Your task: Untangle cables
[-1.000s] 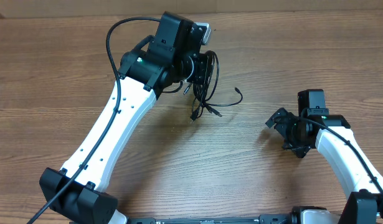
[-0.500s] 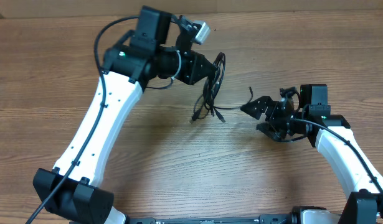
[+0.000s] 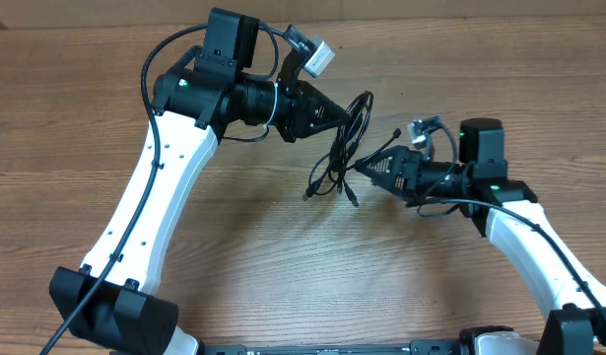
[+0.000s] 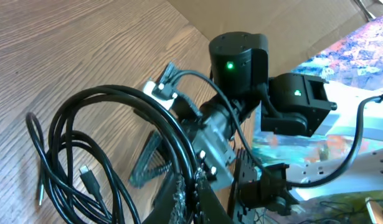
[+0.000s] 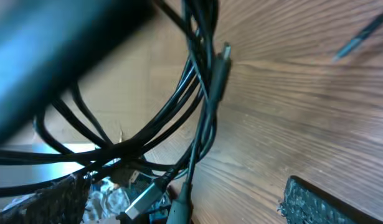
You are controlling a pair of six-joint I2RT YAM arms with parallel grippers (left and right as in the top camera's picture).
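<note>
The cables [image 3: 339,150] are gathered into a looped black bundle near the middle of the counter [image 3: 283,276]. The bundle is pinched by the left tool [image 3: 342,115], whose fingers are pressed together on the upper part of the loops. The loops are lifted off the wood there, and the loose ends are let down towards the counter below the grip. Whether every end rests on the wood cannot be told.

The right tool [image 3: 366,172] is spread wide and is pointed at the bundle from the right. Its tips are placed just beside the hanging strands, and nothing is seen to be gripped between them.

In the left wrist view the cables [image 4: 110,92] are seen as several stacked loops in front of the right arm [image 4: 238,56]. In the right wrist view the cables [image 5: 203,106] are crossed close to the lens. One dark plug [image 5: 225,53] is turned upward, and a finger pad [image 5: 316,199] is seen apart from the strands.
</note>
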